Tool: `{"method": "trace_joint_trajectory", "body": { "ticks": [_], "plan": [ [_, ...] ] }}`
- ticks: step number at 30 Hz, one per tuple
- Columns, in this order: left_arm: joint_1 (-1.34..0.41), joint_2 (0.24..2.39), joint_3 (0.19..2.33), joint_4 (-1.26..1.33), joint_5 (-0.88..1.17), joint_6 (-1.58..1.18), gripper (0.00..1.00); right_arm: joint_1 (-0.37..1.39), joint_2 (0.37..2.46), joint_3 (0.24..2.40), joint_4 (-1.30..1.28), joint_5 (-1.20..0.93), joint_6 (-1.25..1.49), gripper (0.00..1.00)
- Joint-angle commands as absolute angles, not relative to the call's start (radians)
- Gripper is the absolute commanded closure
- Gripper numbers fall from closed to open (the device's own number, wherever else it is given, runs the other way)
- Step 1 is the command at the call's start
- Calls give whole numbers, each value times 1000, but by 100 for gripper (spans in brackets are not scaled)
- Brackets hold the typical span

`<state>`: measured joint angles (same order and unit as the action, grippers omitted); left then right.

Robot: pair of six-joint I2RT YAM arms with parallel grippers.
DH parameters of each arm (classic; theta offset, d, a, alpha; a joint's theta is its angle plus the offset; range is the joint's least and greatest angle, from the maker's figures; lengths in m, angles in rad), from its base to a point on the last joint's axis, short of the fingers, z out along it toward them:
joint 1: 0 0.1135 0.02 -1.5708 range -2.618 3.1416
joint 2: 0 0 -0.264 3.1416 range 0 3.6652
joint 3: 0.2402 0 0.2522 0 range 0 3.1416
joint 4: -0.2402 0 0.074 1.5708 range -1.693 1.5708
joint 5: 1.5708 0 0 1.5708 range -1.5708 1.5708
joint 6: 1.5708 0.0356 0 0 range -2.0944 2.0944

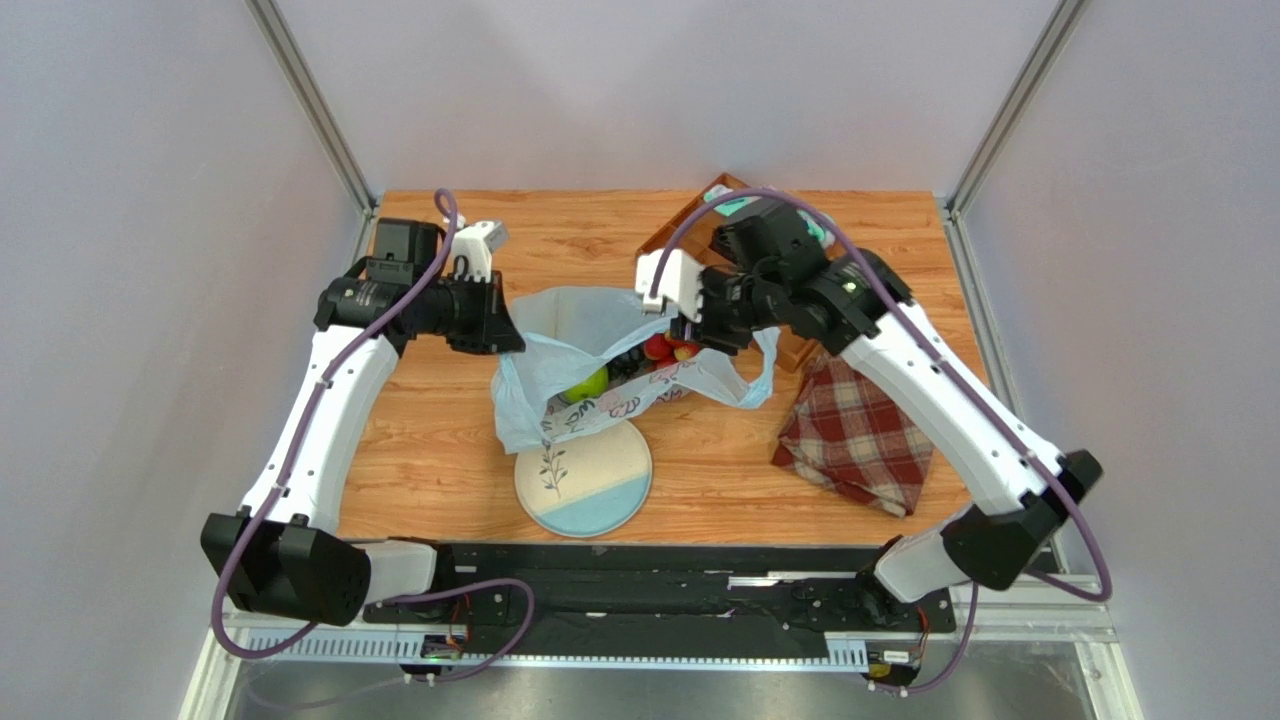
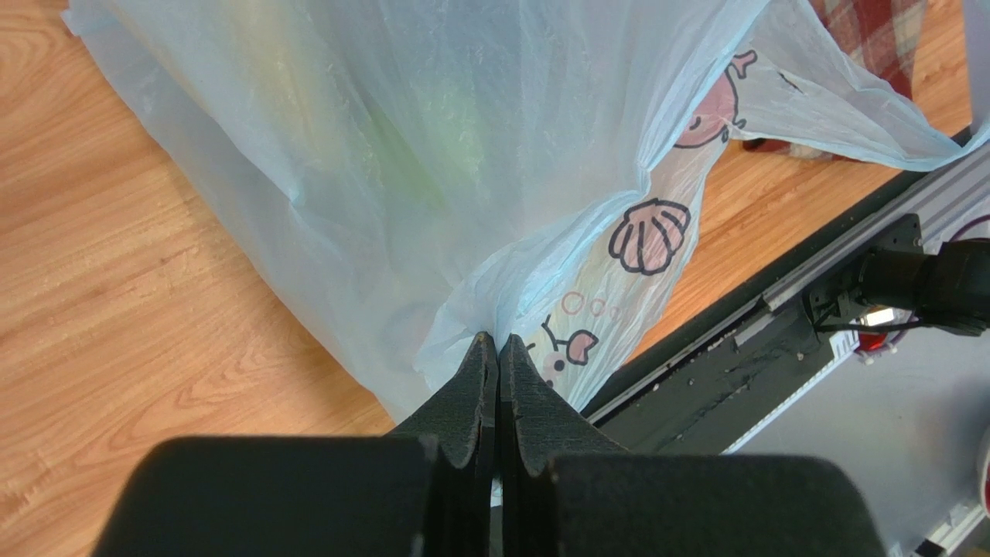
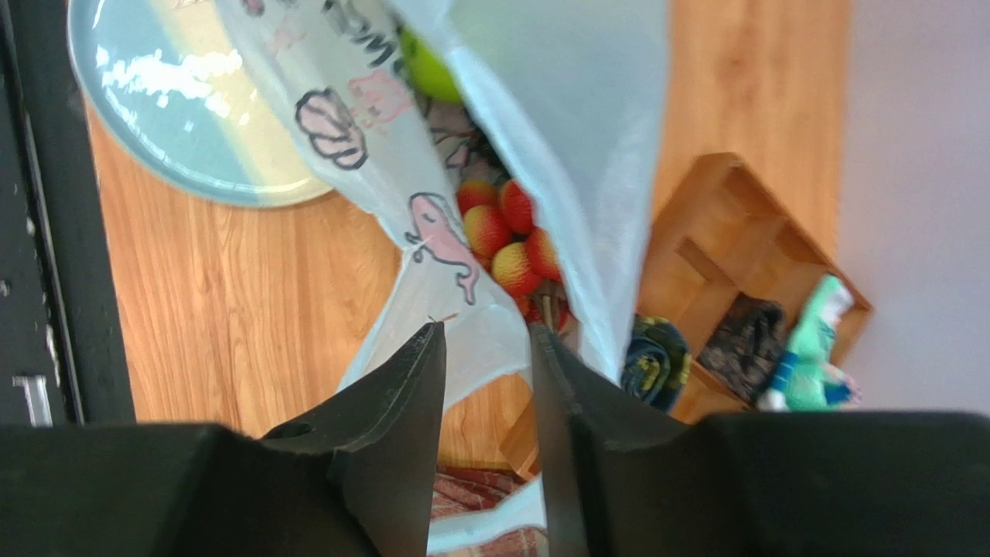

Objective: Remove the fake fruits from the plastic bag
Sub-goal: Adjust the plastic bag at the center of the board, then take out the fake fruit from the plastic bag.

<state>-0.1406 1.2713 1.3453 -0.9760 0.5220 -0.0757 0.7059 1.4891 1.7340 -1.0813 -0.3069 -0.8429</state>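
Left jaws clenched on a fold of the plastic bag [image 2: 465, 174] at its left edge. Right jaws released and parted, tips at the bag's right rim, film showing in the gap; cannot tell if they touch it. Bag sits mid tabletop [image 1: 436, 450] between the arms, mouth open, near edge over a pale blue plate [image 1: 583, 488]. Cluster of small red fruits [image 3: 506, 238] and green fruit [image 1: 586, 384] inside the bag. Red plaid cloth [image 1: 854, 438] to its right, wooden box [image 3: 744, 267] behind.
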Motion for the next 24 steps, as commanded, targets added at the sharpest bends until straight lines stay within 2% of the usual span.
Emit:
{"method": "trace_joint_trajectory", "body": {
  "ticks": [1,12,13,17,24],
  "plan": [
    [-138,1256,1404,-963,540,-63,100,699,1615,1749,-1252,-351,-1156,68],
    [-129,1267,1416,-977,549,-31,100,666,1837,1824,-1167,-262,-1184,74],
    [-129,1270,1420,-980,551,-26,100,660,1851,1831,-1146,-253,-1178,73],
    [-127,1287,1430,-991,564,-14,100,627,1922,1851,-1086,-189,-1149,52],
    [-129,1301,1433,-997,577,-5,100,568,2080,1980,-1069,-169,-1088,32]
  ]
}}
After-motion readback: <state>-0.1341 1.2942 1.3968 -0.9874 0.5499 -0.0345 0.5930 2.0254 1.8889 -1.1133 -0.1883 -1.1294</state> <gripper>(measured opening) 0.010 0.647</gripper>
